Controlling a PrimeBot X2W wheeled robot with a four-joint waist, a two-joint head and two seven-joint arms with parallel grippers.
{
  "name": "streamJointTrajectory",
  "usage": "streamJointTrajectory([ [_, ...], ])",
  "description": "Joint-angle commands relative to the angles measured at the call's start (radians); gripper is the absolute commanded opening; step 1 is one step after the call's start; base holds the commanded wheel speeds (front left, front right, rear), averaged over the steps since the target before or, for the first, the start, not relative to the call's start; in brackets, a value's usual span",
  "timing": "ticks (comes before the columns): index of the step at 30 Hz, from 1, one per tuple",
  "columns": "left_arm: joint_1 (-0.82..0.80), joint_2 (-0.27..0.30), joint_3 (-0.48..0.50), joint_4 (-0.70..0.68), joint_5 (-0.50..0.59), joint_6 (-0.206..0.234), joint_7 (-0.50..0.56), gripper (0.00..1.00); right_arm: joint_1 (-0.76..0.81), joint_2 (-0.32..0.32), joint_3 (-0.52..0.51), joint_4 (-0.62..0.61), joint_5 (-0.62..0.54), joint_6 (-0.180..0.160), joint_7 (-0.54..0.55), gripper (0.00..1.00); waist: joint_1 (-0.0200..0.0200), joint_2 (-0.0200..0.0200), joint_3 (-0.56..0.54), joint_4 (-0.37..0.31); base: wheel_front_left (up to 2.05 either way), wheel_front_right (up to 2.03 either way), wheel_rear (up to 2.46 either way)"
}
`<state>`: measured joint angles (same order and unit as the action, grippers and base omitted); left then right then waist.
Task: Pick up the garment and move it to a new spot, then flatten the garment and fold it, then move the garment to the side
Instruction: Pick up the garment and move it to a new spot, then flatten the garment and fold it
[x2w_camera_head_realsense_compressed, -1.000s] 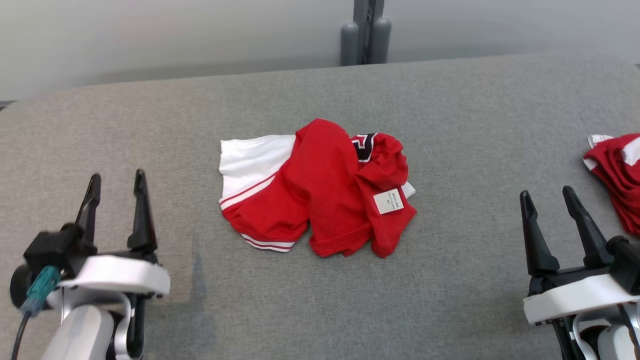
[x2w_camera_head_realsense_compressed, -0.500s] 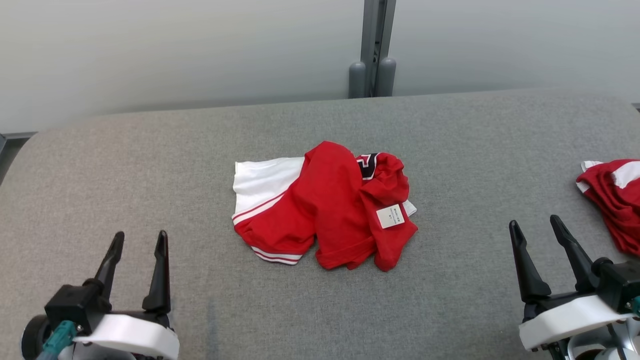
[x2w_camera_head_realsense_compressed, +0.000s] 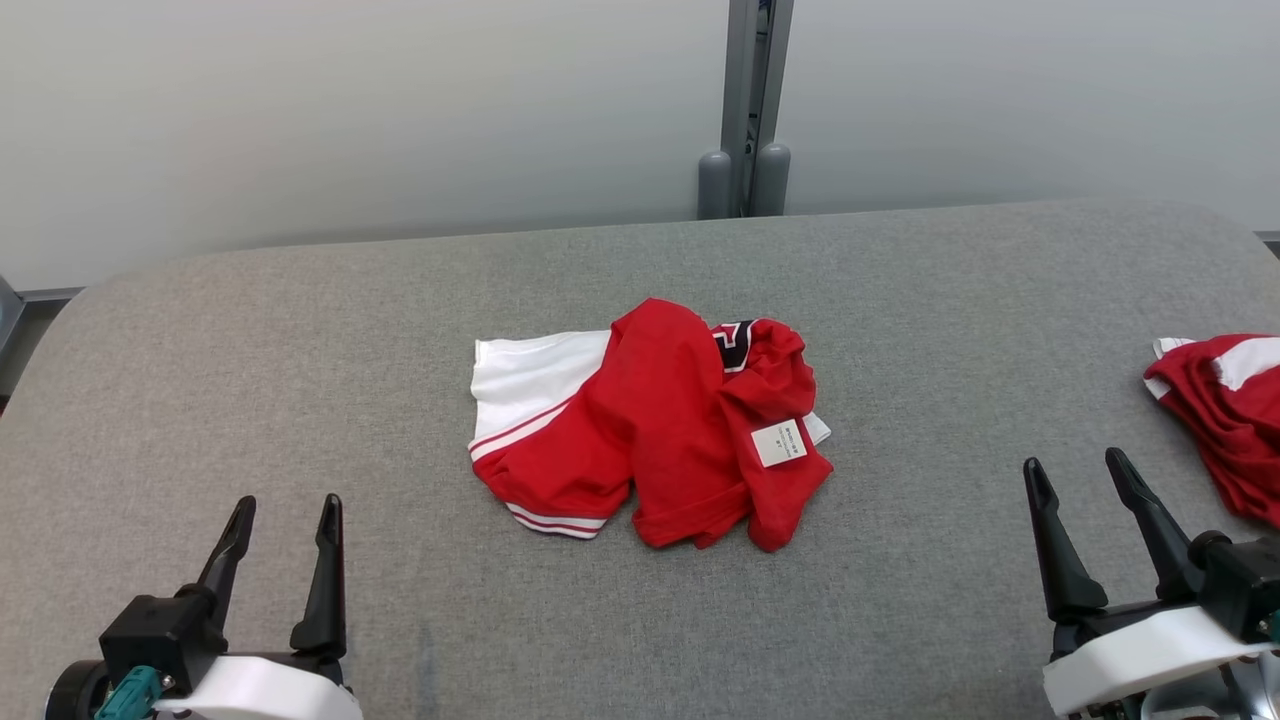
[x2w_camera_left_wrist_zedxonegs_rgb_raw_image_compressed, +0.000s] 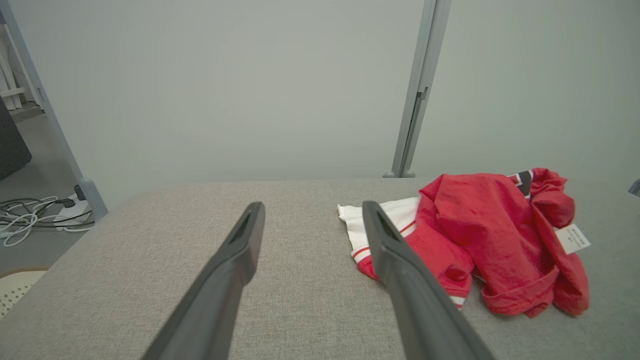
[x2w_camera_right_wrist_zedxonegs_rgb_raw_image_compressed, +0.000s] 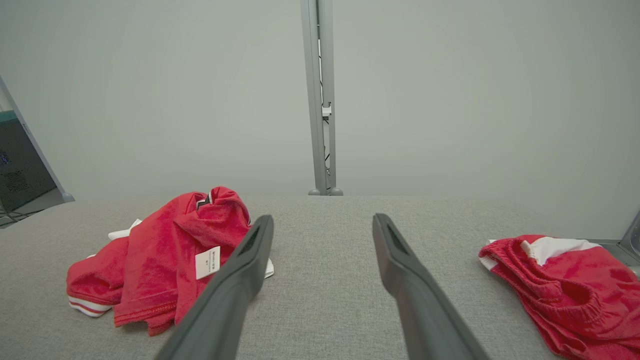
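A crumpled red and white garment (x2w_camera_head_realsense_compressed: 650, 430) with a white care label lies in a heap at the middle of the grey table (x2w_camera_head_realsense_compressed: 300, 350). It also shows to the right in the left wrist view, garment (x2w_camera_left_wrist_zedxonegs_rgb_raw_image_compressed: 475, 235), and to the left in the right wrist view, garment (x2w_camera_right_wrist_zedxonegs_rgb_raw_image_compressed: 165, 250). My left gripper (x2w_camera_head_realsense_compressed: 285, 510) stands open at the near left, well clear of the heap. At the near right, my right gripper (x2w_camera_head_realsense_compressed: 1078, 468) is open too, with nothing between its fingers.
A second red and white cloth (x2w_camera_head_realsense_compressed: 1225, 420) lies at the table's right edge, beside the right gripper. A grey post (x2w_camera_head_realsense_compressed: 745, 110) stands behind the table against a pale wall. Cables (x2w_camera_left_wrist_zedxonegs_rgb_raw_image_compressed: 30, 215) lie on the floor beyond the table's left end.
The head camera has tilted up, so the whole picture has shifted down and more wall shows. Both grippers sit lower in the picture and stay open. The garment lies as before.
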<state>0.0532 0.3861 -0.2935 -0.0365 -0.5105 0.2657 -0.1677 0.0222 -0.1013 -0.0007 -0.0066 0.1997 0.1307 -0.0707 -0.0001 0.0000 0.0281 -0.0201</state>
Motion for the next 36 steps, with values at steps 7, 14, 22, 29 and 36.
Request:
streamJointTrajectory([
  [7,0.001,0.007,0.005,-0.010,0.003,0.013,-0.002,1.00,0.005,0.002,-0.005,-0.006,-0.006,0.000,0.003,1.00,0.0001,0.0000,0.007,0.001,0.00,0.00,0.00],
  [14,-0.009,0.007,0.003,-0.012,0.003,0.018,-0.004,1.00,-0.001,0.004,-0.004,-0.004,-0.007,0.000,0.001,1.00,0.0001,0.0000,0.014,0.004,0.00,0.00,0.00],
  [22,-0.020,0.001,-0.004,-0.012,0.000,0.022,-0.005,1.00,-0.006,0.001,0.003,0.005,-0.006,0.000,0.000,1.00,0.0001,0.0000,0.021,0.014,0.00,0.00,0.00],
  [29,-0.074,-0.007,-0.022,-0.012,0.012,0.010,-0.006,1.00,-0.028,-0.020,0.075,0.037,-0.006,0.000,0.019,1.00,0.0001,0.0000,0.068,0.061,0.00,0.00,0.00],
  [36,-0.133,-0.024,-0.040,0.002,0.026,0.001,-0.018,1.00,-0.099,-0.028,0.209,0.165,0.027,0.000,0.014,1.00,0.0001,0.0000,0.128,0.114,0.00,0.00,0.00],
])
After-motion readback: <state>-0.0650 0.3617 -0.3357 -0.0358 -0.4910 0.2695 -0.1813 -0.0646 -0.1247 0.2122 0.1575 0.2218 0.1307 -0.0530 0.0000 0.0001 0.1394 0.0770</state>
